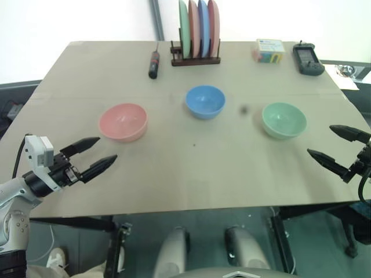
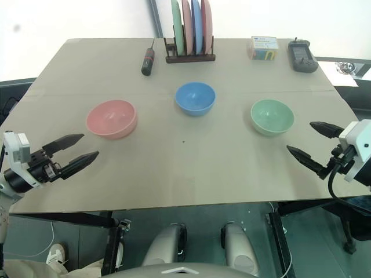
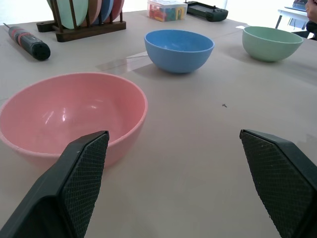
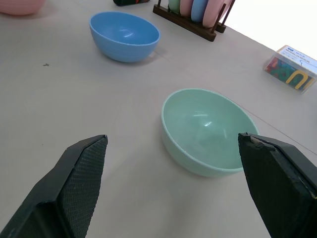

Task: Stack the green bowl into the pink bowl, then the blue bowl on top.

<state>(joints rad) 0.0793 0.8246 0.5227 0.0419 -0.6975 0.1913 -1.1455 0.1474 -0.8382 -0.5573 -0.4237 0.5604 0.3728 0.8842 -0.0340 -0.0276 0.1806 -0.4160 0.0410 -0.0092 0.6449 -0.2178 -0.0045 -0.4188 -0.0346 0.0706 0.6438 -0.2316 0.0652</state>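
Three small round bowls of smooth matte plastic, similar in shape but different in size, sit upright and well apart on a flat tan tabletop (image 1: 191,174). The salmon-pink bowl (image 1: 123,122) stands toward the robot's left, the sky-blue bowl (image 1: 205,101) sits in the middle and a little farther back, and the mint-green bowl (image 1: 283,120) stands toward the right. Each is plain and empty, with a thin rim and a rounded wall narrowing to a small base; soft highlights from overhead light show on their inner surfaces. None of the bowls is nested in another. The left gripper (image 1: 97,155) hovers over the near left part of the table, just short of the pink bowl, its two black fingers spread wide with nothing between them; in the left wrist view the pink bowl lies close ahead of one textured finger pad (image 3: 86,171). The right gripper (image 2: 310,142) hangs near the right edge of the table, close to the green bowl, its fingers likewise spread apart and empty; the right wrist view shows the green bowl lying ahead between the two fingers without touching either. Along the far edge of the table stand a dark wooden rack (image 1: 195,59) holding flat green, pink and blue plates on edge, a black-handled screwdriver with a red band (image 1: 154,62) to its left, a small clear box of coloured pieces (image 1: 268,50), and a black handheld device (image 1: 306,58) at the far right corner.
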